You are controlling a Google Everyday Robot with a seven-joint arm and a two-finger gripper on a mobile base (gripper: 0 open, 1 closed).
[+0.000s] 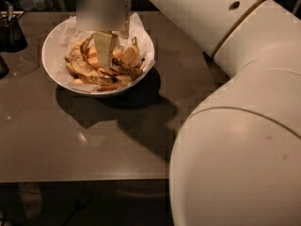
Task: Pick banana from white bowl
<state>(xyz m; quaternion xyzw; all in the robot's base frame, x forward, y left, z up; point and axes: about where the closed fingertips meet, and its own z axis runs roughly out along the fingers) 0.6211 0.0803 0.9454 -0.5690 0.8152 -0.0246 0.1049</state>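
Note:
The white bowl [49, 60], lined with crinkled white paper, stands at the back left of the brown table [94, 140]. It holds several bananas. A slim curved banana [81, 66], mottled with brown-black spots, lies along the bowl's left side. Plumper yellow-orange bananas [128, 55] lie to the right. My gripper [106, 48] reaches straight down from above into the middle of the bowl, among the bananas and just right of the spotted one. Its wrist hides the back of the bowl.
A small dark cup [11, 32] holding utensils stands at the table's far left edge. My large white arm [235, 126] fills the right side of the view and hides the table's right part. The table's front edge runs along the bottom.

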